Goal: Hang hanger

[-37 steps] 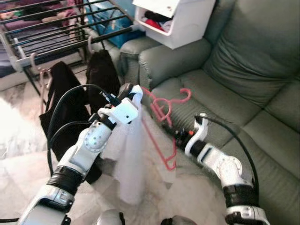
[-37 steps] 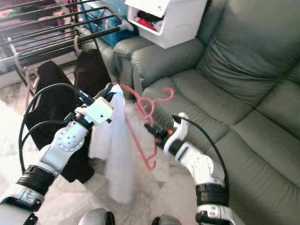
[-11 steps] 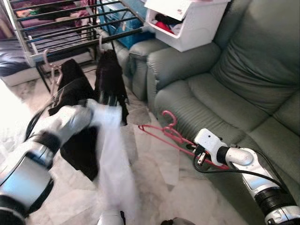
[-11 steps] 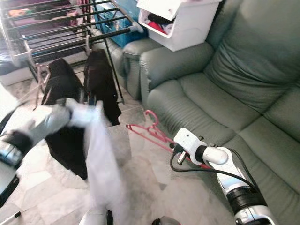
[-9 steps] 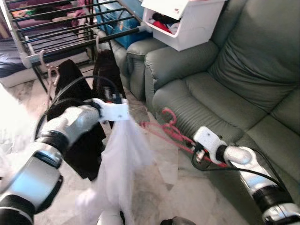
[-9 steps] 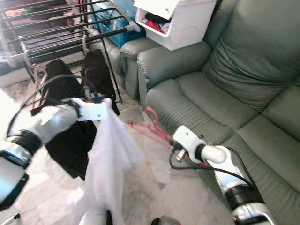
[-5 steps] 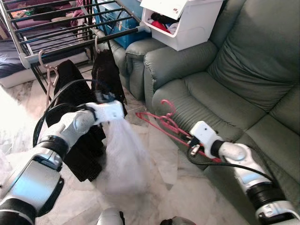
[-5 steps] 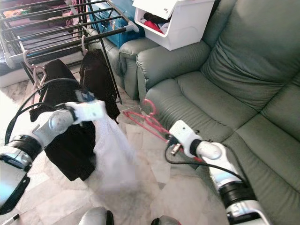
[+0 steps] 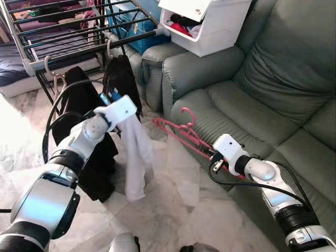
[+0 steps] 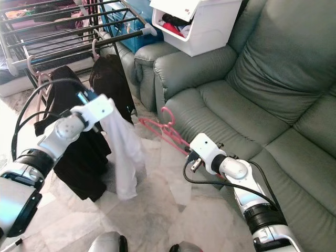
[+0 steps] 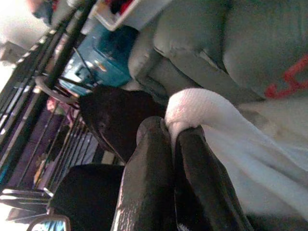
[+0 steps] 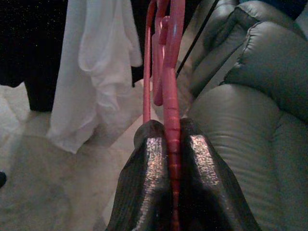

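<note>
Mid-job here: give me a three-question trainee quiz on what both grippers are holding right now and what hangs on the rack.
1. True or false: the right gripper is shut on the pink hanger.
2. What does the left gripper hold? A) white garment B) black garment C) nothing
3. Fill in: two ____ garments hang from the drying rack.

Key: 1 true; 2 A; 3 black.

The left gripper's (image 11: 172,137) fingers (image 11: 147,178) pinch a white cloth (image 11: 231,139) before dark garments (image 11: 113,118) and a grey sofa (image 11: 226,43).
</note>
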Robot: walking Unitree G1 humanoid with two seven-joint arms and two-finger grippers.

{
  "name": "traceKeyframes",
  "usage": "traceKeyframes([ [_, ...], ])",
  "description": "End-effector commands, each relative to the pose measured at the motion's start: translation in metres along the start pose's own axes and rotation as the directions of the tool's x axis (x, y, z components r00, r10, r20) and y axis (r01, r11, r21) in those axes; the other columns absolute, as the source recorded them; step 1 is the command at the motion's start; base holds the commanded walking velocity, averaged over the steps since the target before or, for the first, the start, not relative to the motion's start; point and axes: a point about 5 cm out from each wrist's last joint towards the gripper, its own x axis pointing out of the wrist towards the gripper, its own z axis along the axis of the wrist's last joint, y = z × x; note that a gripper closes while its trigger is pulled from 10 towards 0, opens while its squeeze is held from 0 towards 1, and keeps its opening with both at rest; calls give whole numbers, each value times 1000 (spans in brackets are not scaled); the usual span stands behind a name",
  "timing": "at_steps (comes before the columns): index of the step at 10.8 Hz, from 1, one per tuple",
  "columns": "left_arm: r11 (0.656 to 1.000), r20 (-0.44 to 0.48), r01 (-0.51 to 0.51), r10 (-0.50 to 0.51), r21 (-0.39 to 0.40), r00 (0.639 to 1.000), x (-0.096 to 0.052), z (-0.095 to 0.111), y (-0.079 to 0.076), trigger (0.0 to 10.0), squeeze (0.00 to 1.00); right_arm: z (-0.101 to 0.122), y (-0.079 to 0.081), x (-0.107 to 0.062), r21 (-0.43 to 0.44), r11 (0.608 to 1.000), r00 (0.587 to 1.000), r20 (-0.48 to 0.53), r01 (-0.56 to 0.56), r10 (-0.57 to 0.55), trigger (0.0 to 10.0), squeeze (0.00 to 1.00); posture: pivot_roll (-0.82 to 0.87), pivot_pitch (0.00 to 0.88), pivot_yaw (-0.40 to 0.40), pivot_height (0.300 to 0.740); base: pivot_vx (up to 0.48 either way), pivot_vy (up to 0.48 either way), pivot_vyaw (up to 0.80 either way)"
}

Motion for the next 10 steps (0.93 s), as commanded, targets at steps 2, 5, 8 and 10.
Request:
traceKeyframes([
  [2,995,87,-67,73,-71,994,-8,7,-3,10000,0,-5,-6,-28,-31,999,1000,24,17,-16,10000,0,-33,0,-17,740,0,0,0],
  [5,996,149,6,7,-89,989,-41,-2,-32,10000,0,-28,27,-78,-4,982,981,-28,-190,189,10000,0,-52,0,-4,740,0,0,0],
  [8,948,208,108,-46,-301,977,-76,5,-67,10000,0,-17,48,-92,17,919,918,-46,-394,394,10000,0,-45,0,1,740,0,0,0],
  [10,898,185,92,-12,-430,983,-80,0,-78,10000,0,-18,32,-81,-43,972,972,-50,-230,228,10000,0,-43,0,3,740,0,0,0],
])
